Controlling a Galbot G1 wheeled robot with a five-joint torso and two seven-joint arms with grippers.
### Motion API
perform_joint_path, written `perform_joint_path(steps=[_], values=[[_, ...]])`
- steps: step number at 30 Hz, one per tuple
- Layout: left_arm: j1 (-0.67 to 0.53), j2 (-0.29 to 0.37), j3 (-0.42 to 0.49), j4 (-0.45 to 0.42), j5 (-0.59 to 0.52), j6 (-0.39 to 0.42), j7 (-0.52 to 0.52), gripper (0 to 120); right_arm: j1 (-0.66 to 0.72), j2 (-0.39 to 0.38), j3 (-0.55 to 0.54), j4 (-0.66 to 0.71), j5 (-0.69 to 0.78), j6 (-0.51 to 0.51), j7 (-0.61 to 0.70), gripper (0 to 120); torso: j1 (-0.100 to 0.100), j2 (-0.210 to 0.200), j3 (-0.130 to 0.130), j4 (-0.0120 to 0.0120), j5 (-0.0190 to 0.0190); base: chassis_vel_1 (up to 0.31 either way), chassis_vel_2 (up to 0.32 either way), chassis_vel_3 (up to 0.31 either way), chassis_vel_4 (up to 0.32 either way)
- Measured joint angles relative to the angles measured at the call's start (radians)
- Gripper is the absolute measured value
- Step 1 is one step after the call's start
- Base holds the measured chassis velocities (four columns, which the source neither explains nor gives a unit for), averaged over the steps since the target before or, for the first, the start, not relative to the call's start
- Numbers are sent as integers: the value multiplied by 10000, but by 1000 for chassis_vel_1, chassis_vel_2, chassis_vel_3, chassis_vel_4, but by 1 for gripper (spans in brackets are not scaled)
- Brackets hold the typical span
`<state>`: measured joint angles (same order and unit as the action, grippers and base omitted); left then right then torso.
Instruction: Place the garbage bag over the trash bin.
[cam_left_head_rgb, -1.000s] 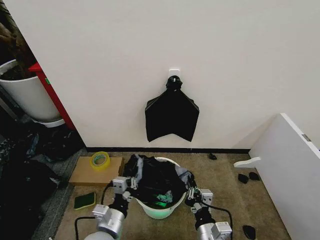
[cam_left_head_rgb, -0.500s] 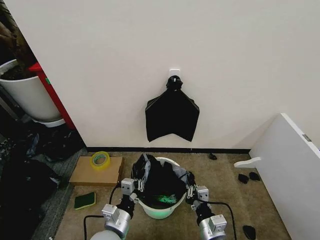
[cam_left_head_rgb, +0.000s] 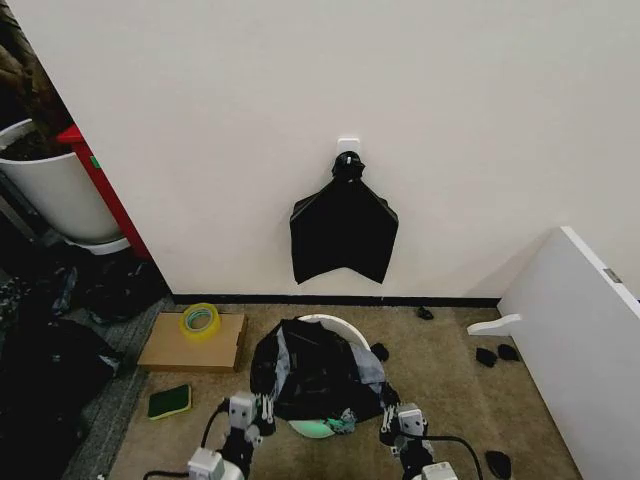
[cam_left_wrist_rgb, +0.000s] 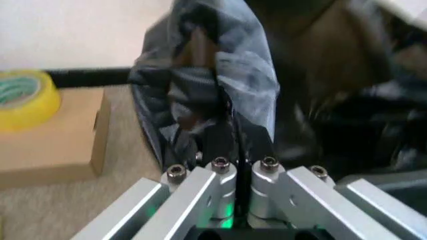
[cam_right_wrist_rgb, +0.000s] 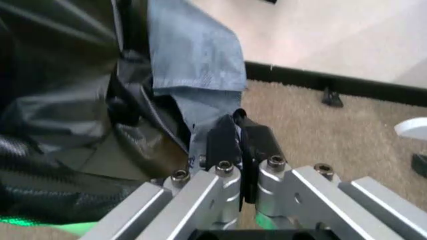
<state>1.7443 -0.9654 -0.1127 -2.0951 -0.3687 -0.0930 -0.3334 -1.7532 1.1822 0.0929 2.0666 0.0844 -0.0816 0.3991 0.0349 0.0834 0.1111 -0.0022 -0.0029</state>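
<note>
The crinkled black garbage bag (cam_left_head_rgb: 315, 372) is draped over the white trash bin (cam_left_head_rgb: 338, 320). Part of the bin's far rim and a bit of its green base show. My left gripper (cam_left_head_rgb: 263, 408) holds the bag's near left edge, and my right gripper (cam_left_head_rgb: 388, 407) holds its near right edge. In the left wrist view the left gripper (cam_left_wrist_rgb: 235, 131) is shut on the thin bag film (cam_left_wrist_rgb: 200, 80). In the right wrist view the right gripper (cam_right_wrist_rgb: 240, 134) is shut on a fold of the bag (cam_right_wrist_rgb: 193, 60).
A flat bundle of black bags (cam_left_head_rgb: 343, 232) hangs on the wall behind. A cardboard piece (cam_left_head_rgb: 195, 342) with a yellow tape roll (cam_left_head_rgb: 199, 320) and a green sponge (cam_left_head_rgb: 170, 400) lie to the left. A big white pot (cam_left_head_rgb: 50, 190) stands far left, a white board (cam_left_head_rgb: 580, 360) at the right.
Both grippers have drawn back toward me and downward, pulling the bag's near edge down the bin's front. The bag now covers most of the bin's opening.
</note>
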Motion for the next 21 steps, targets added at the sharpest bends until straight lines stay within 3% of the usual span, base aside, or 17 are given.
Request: perform_joint_path(steps=[7,21], values=[[360,186,-212,39,141,-25,34,0,29,-135,-142,215,150,-1105,-29,0,0,0,0,-1,2,0,0,0,0],[-399,354,-106,653,-196,507,56,0,1031,-273,-278,-459,421,-1837,-627,0,1,0,1,-1,4,0,0,0,0]])
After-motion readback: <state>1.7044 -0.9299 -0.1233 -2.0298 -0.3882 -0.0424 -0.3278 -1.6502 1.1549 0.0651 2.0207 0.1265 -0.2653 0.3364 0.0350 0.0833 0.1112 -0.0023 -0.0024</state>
